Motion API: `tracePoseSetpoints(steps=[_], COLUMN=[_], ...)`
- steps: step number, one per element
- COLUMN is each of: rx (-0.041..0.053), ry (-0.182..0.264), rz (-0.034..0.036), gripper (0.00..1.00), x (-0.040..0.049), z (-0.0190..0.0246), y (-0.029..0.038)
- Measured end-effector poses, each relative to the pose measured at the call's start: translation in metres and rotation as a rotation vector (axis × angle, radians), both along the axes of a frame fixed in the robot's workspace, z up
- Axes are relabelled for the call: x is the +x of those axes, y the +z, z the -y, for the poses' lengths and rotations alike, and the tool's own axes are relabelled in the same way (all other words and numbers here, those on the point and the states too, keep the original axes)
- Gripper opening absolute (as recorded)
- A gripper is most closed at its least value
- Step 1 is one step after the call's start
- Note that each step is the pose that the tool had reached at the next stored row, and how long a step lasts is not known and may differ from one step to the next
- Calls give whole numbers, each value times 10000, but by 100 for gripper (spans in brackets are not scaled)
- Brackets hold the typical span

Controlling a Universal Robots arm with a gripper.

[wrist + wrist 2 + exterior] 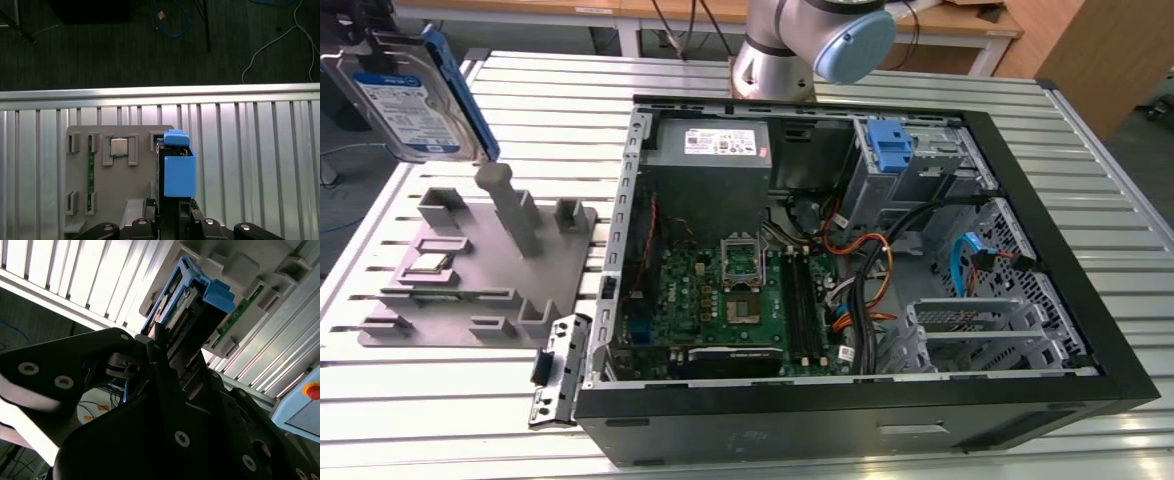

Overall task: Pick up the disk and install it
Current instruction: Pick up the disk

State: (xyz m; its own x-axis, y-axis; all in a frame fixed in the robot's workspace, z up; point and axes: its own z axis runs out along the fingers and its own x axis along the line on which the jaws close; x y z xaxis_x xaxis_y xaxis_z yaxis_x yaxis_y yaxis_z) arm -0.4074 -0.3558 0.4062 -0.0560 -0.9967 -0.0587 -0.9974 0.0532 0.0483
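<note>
- Exterior view: the disk (411,95) is raised clear of the table (440,420), label face visible and tilted. It sits above the far corner of the grey fixture plate (474,265), on the exterior view's left. It is well apart from the open computer case (854,415). The arm base (798,45) stands behind the case.
- Second wrist view: the gripper (172,352) is clamped on the disk (192,310), its black fingers (150,347) pressed against the drive's sides.
- First wrist view: the disk (179,170) stands edge-on in the gripper (172,212), blue rail outward. It is over the edge of the fixture plate (125,132), which carries a processor chip (119,147).
</note>
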Motion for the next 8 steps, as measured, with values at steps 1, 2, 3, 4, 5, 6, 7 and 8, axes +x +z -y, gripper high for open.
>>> tracePoseSetpoints(steps=[1, 2, 3, 4, 5, 6, 7, 8], rx=[0, 1, 1, 0, 0, 0, 1, 1], ry=[0, 0, 0, 0, 0, 0, 0, 0], rz=[0, 1, 2, 0, 0, 0, 1, 2], gripper=[35, 35, 35, 35, 35, 35, 35, 35], x=[0, 0, 0, 0, 0, 0, 0, 0], z=[0, 0, 0, 0, 0, 0, 0, 0], y=[21, 44, 69, 95, 122, 151, 175, 202])
